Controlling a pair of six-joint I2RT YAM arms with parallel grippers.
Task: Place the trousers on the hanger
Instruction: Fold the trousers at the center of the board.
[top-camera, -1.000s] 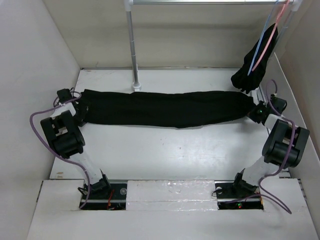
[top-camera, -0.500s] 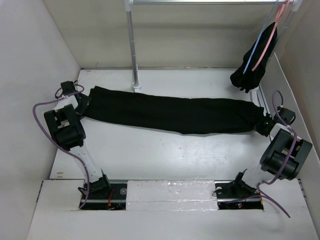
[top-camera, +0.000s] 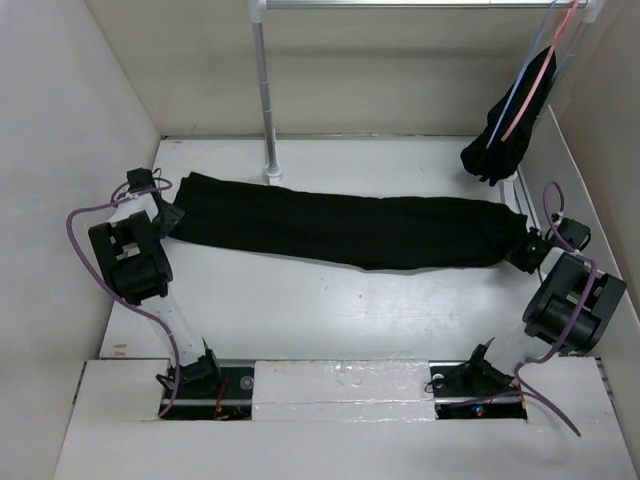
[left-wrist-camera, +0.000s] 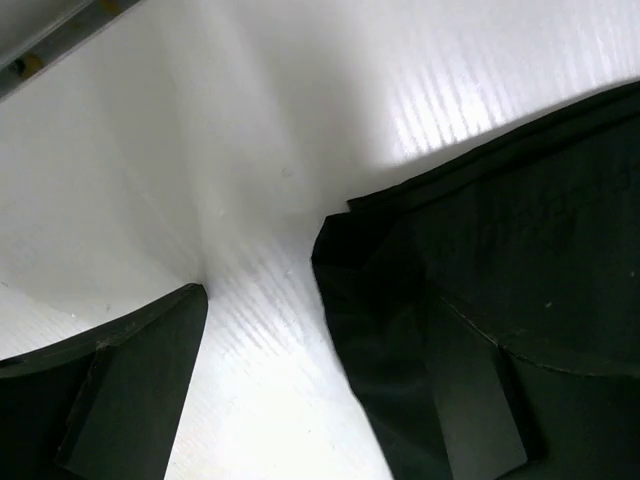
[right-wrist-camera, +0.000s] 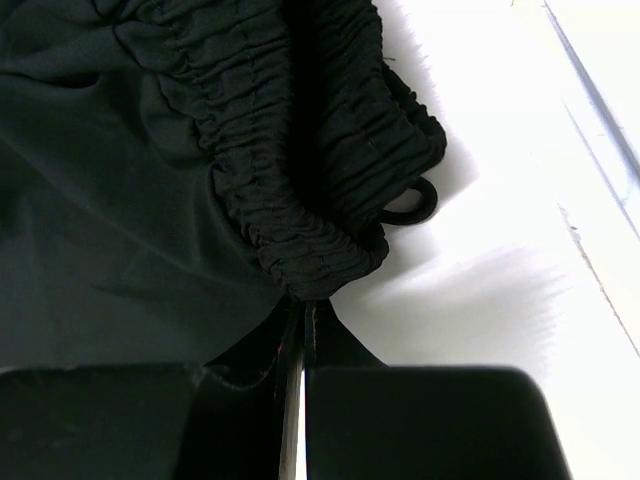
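The black trousers (top-camera: 345, 225) lie stretched across the table from left to right. My right gripper (top-camera: 527, 250) is shut on the gathered elastic waistband (right-wrist-camera: 300, 180) at their right end. My left gripper (top-camera: 167, 213) is open at the leg end (left-wrist-camera: 345, 245). Its left finger (left-wrist-camera: 130, 390) is over bare table and the fabric lies against its right finger (left-wrist-camera: 480, 400). The light-blue hanger (top-camera: 517, 88) hangs from the rail at the back right, beside a pink hanger (top-camera: 537, 78).
A smaller bunched black garment (top-camera: 498, 140) hangs with the pink hanger in the back right corner. The rail's upright pole (top-camera: 265, 90) stands on a foot (top-camera: 272, 172) just behind the trousers. Walls close in the table on the left, back and right.
The trousers have turned and pulled out straighter: the left end has moved back, the right end rightward and nearer. Both grippers moved with them. Little has changed over the last half second.
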